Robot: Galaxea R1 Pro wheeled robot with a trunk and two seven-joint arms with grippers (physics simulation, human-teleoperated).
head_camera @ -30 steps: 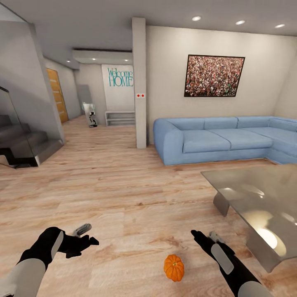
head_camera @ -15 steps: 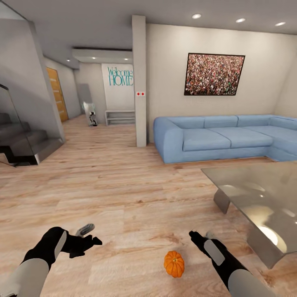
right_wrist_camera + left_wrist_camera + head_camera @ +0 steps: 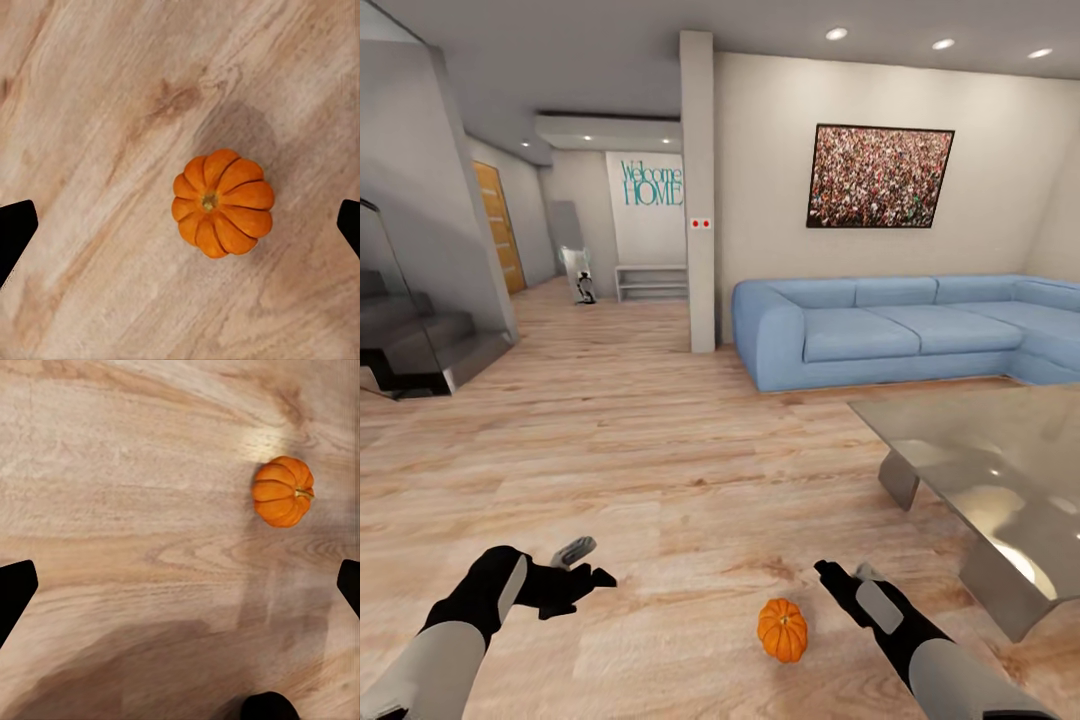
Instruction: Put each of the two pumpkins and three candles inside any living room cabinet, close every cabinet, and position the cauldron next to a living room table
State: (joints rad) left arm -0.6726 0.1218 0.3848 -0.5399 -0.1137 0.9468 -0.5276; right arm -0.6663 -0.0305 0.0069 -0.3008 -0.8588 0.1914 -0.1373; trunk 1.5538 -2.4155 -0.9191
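Pumpkin (image 3: 782, 629) on floor (image 3: 660, 470), lower centre. Right gripper (image 3: 838, 580) jaws spread, empty; centre over stem, descend straight, close gently across ribs.

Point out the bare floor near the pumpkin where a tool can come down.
Bare wood lies all round the pumpkin, between the left tool and right tool. Beyond the right tool, the coffee table crowds the floor.

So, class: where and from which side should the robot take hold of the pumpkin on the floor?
Probably from straight above, fingers closing across the round ribbed sides of the pumpkin. It sits upright on the wooden floor, stem up. The right hand is nearest, its fingers spread wide on either side in the right wrist view.
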